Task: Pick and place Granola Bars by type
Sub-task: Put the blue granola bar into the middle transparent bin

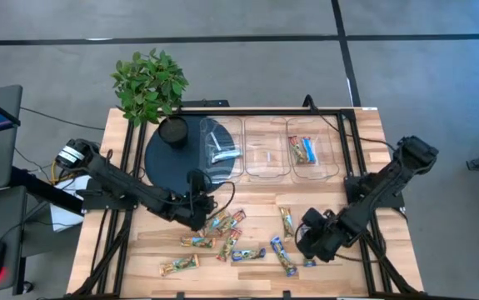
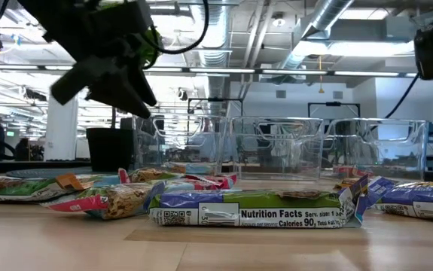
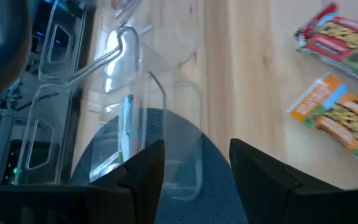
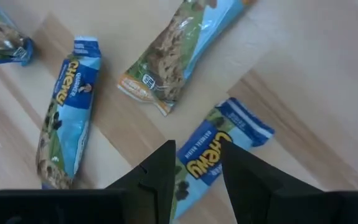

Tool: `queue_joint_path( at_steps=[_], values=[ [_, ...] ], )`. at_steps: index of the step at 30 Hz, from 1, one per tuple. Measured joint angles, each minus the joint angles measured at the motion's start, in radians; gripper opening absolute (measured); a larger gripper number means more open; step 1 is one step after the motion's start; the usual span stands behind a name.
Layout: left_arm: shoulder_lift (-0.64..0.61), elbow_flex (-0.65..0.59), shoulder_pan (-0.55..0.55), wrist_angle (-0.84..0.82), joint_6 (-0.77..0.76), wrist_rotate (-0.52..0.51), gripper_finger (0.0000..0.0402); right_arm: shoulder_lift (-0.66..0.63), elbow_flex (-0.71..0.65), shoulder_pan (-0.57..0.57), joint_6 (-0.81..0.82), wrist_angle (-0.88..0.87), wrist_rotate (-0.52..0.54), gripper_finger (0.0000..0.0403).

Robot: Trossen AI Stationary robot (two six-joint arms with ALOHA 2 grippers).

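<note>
Right gripper, jaws narrowly parted, holds a blue-wrapped granola bar near the wooden bench's front edge. Left gripper, empty and parted, waits mid-bench.

Closest to the low camera, a green granola bar lies on the desk with its back panel facing out: "Nutrition Facts" in bold, then "Serv. size 1 bar" and "Calories 90", beside a small square code. A bar at the far right shows only the end of a word, "Facts".

Under the right end effector, a blue wrapper reads "CHEWY" in yellow with "OATMEAL RAISIN" just legible beside it. Another blue bar near it carries "CHEWY" and, smaller, "QUAKER".
</note>
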Motion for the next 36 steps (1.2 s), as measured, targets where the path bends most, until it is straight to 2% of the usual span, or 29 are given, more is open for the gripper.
queue_joint_path(
  at_steps=[6,11,17,27,36],
  values=[
    [0.0,0.0,0.063,0.051,0.058,0.07,0.0176,0.038,0.045,0.006,0.014,0.002,0.001,0.0118],
    [0.0,0.0,0.102,0.062,0.089,0.141,0.0176,0.038,0.056,-0.005,0.095,0.0,-0.03,0.0118],
    [0.0,0.0,0.123,0.061,0.093,0.146,0.0176,0.038,0.057,-0.01,0.179,-0.011,-0.048,0.0118],
    [0.0,0.0,0.125,0.06,0.093,0.148,0.0176,0.055,0.057,0.05,0.35,-0.01,-0.055,0.0118],
    [0.0,0.0,0.124,0.087,0.093,0.234,0.0176,0.101,0.06,0.051,0.306,-0.003,-0.071,0.0118]
  ],
)
